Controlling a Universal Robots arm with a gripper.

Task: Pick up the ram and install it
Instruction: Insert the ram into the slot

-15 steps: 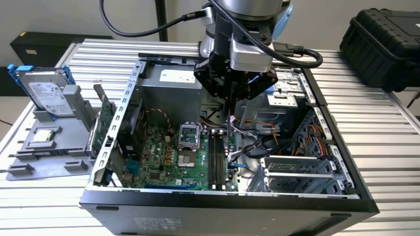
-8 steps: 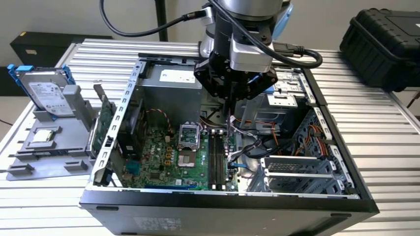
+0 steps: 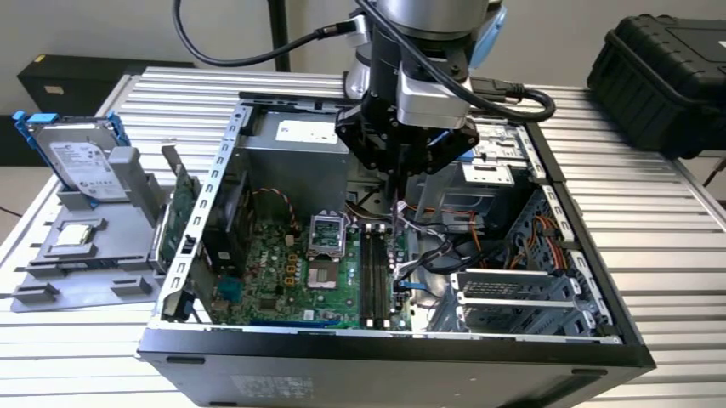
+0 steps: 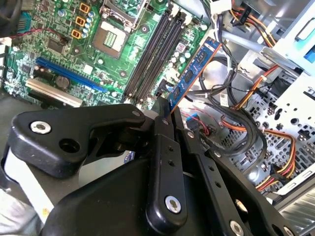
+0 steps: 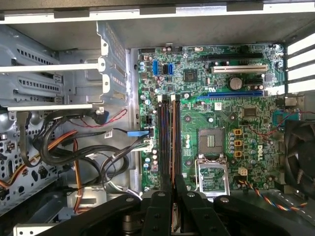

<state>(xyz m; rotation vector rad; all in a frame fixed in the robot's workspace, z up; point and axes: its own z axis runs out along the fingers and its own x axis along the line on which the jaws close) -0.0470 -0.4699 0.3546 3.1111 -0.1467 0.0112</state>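
Work surface: a ribbed metal table [image 3: 658,255], its slats running across the exterior view. A pale wall [image 3: 114,25] stands behind it, with a dark cabinet [image 3: 68,93] at the exterior view's left and a black hard carry case [image 3: 664,76] on the table at the exterior view's right.

An open computer case [image 3: 340,357] lies on its side at mid-table, the green motherboard [image 3: 267,272] exposed. Just beside it, toward the exterior view's left, a grey tray [image 3: 80,272] carries a hard drive [image 3: 85,157] in a blue frame and a green expansion card [image 3: 182,217] standing on edge.

End effector: the gripper [image 3: 403,166] hangs inside the case opening, its fingers [image 4: 165,147] drawn narrow and clamped on the middle of the ram [image 4: 194,73].

Task item: the ram is held clear above the board, not seated. In the second wrist view it lies just beside the dark memory slots [image 4: 155,51], on the side of the bundled cables [image 4: 241,123].
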